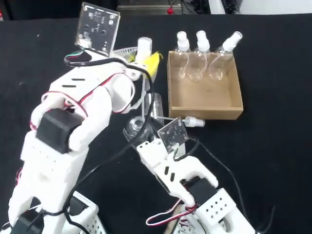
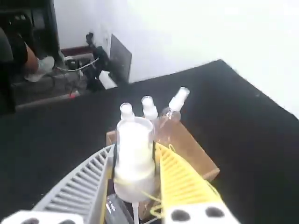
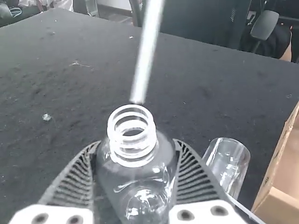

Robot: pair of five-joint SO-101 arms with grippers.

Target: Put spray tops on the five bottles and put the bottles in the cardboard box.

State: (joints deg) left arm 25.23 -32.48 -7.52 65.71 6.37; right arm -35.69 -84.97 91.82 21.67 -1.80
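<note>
The left claw (image 2: 134,153) is clenched on a spray top (image 2: 134,140), with a grey finger (image 2: 81,184) on one side and a yellow finger (image 2: 180,179) on the other. The spray top stands with its long axis upright: the white head is up, and the thin tube (image 3: 147,51) hangs straight down from it. In the high view this claw is above the table (image 1: 273,146), near the left far corner of the box (image 1: 204,111).

The right claw (image 3: 135,145) grips a clear bottle (image 3: 135,189) by its shoulders, one finger on each side. The bottle is also upright, with its threaded neck (image 3: 131,135) open and pointing up. The lower end of the tube is just over the rim of this neck, at the far side of the opening. I cannot tell if it is already inside. So the top and the bottle are nearly on one vertical line, the top above and the bottle below, on the table to the left of the box.

A second bare bottle (image 3: 227,161) lies on its side between the held bottle and the box, with its open mouth turned toward the right claw.

A loose top (image 1: 192,121) lies flat on the table just beside the near wall of the box, its long axis along that wall.

Three capped bottles (image 1: 196,53) are in the box at its far wall, heads above the rim. The one on the right tilts away from the other two.
</note>
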